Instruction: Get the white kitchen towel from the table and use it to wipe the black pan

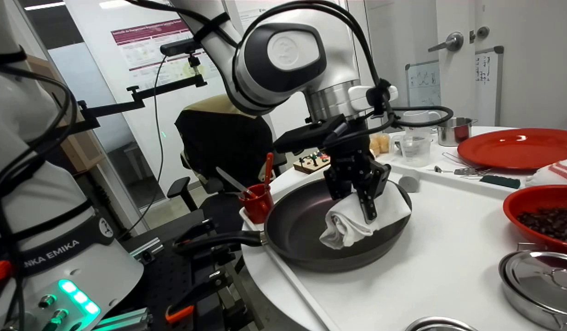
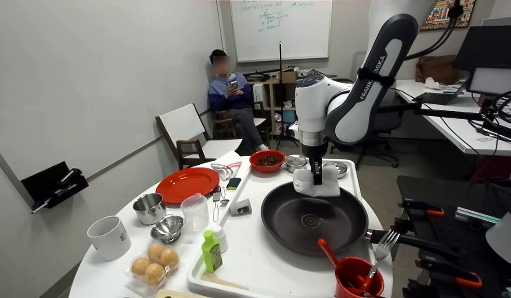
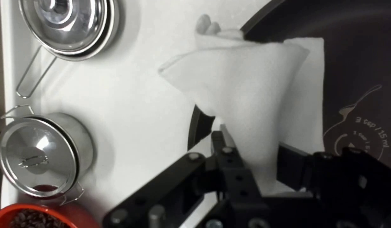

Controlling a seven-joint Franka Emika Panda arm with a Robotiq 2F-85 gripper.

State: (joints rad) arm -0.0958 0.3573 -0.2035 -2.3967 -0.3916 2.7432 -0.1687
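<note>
One white kitchen towel (image 3: 252,85), up close, held in a fat bunch. Pinched between the two black fingers (image 3: 225,155) of the tool (image 3: 254,153), with thick cloth in the gap. Hung over the edge of the black frying pan (image 2: 309,225), part above the inside and part out past the rim. Hard to say from here, touching the bottom or just above.

Looks soft, floppy and very light, so easy to lift. Not likely to break or slip out. More likely to fold up, twist or drag behind during a rub. Best to hold by the middle of the thick fold, just as now, with plenty of loose cloth below for wiping. Press gently, to keep the hard fingers off the pan.

Next out, the pan itself: wide, stiff and surely much heavier, with a smooth dark bottom and a long black handle (image 1: 228,238). Could slide or turn on the white surface (image 1: 449,239) under a big push, so go for small, slow rubs. Seems about time for wiping, starting near the rim.

Farther away, two lidded steel pots (image 3: 80,139), and a red bowl (image 2: 268,169) of dark beans (image 2: 268,160), all apart from the towel. Farthest of all, a sitting person (image 2: 237,99).
</note>
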